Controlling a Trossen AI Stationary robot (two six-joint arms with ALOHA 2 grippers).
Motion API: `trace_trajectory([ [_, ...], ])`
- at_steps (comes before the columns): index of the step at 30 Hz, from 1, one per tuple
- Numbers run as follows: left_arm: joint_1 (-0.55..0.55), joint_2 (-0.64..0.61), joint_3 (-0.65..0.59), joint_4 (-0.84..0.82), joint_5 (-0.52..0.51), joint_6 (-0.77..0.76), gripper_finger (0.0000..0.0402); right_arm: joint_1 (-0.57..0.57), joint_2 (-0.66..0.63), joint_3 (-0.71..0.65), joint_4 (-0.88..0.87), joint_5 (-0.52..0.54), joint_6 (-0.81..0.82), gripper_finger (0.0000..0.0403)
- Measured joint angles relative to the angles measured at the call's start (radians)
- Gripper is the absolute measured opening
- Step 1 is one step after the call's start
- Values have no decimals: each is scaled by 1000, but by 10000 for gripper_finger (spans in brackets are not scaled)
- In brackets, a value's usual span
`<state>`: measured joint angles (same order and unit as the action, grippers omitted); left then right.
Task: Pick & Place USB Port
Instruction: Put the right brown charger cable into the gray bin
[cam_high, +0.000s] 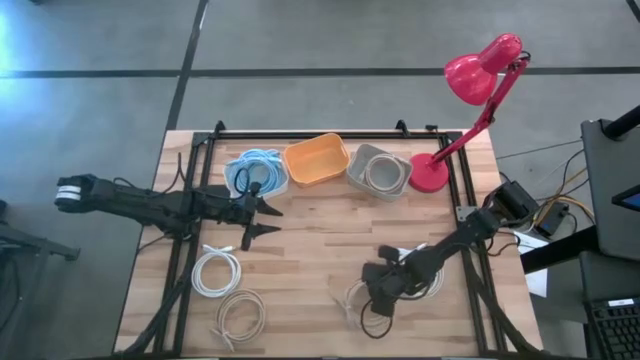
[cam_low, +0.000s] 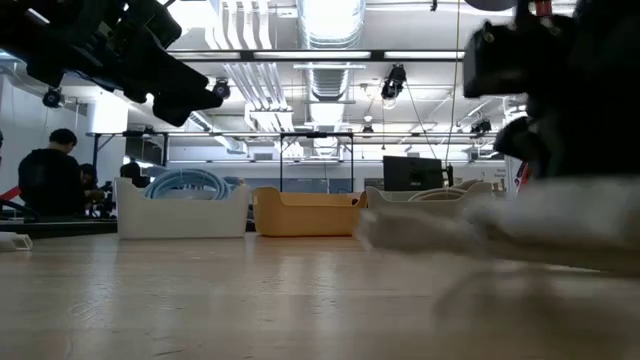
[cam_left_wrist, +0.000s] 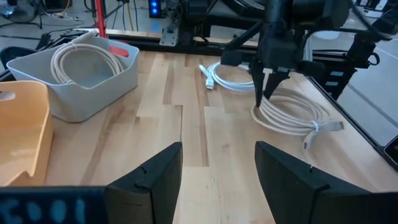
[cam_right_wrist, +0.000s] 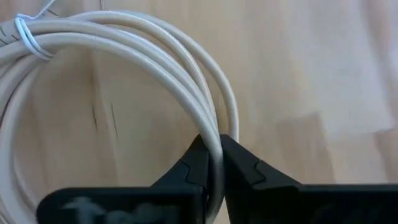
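A coiled cream cable (cam_high: 362, 303) lies near the table's near-right edge, tied with a thin white tie (cam_right_wrist: 30, 38). My right gripper (cam_high: 378, 292) is down on this coil and shut on its strands; the left wrist view shows the right gripper (cam_left_wrist: 266, 93) at the edge of the coil (cam_left_wrist: 292, 115). A second white coil (cam_high: 428, 277) lies just right of it. My left gripper (cam_high: 264, 220) hangs open over the table's middle-left, in front of the bins, touching nothing. My right gripper pinches the coil's bundled strands (cam_right_wrist: 211, 142) between its two fingers (cam_right_wrist: 198, 163), at one side of the loop. The fingers come from above, pointing down (cam_left_wrist: 261, 93). The rest of the coil (cam_right_wrist: 124, 50) lies flat on the wood.
Three bins stand in a row at the far edge: a white one holding blue cable (cam_high: 255, 172), an orange one (cam_high: 316, 160), and a grey one holding a cream coil (cam_high: 380, 172). A red lamp (cam_high: 432, 172) stands right of them. Two more coils (cam_high: 216, 270) (cam_high: 240, 316) lie near-left.
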<state>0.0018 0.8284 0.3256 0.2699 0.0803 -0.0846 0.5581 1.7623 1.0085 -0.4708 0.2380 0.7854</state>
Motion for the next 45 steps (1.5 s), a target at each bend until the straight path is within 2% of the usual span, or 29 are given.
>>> trace_trajectory([
  [5,0,0,0,3,0,-2,206,-8,-5,74,-85,130,31,18],
  [8,0,0,0,11,0,-2,206,-15,-5,147,-251,248,63,17],
  [15,0,0,0,21,7,-30,206,-50,-9,302,-719,553,282,19],
  [19,-1,0,0,23,7,-65,206,-77,-9,329,-884,701,410,19],
  [23,-8,0,0,23,13,-83,206,-127,-9,313,-959,836,495,19],
  [31,-9,0,0,23,13,-82,206,-339,-9,243,-988,916,543,20],
  [37,-11,0,0,23,13,-84,206,-494,-9,159,-983,923,611,20],
  [41,-11,0,0,23,13,-81,206,-558,-9,95,-968,925,696,20],
  [45,-11,0,0,23,13,-81,206,-584,-9,32,-859,927,708,20],
])
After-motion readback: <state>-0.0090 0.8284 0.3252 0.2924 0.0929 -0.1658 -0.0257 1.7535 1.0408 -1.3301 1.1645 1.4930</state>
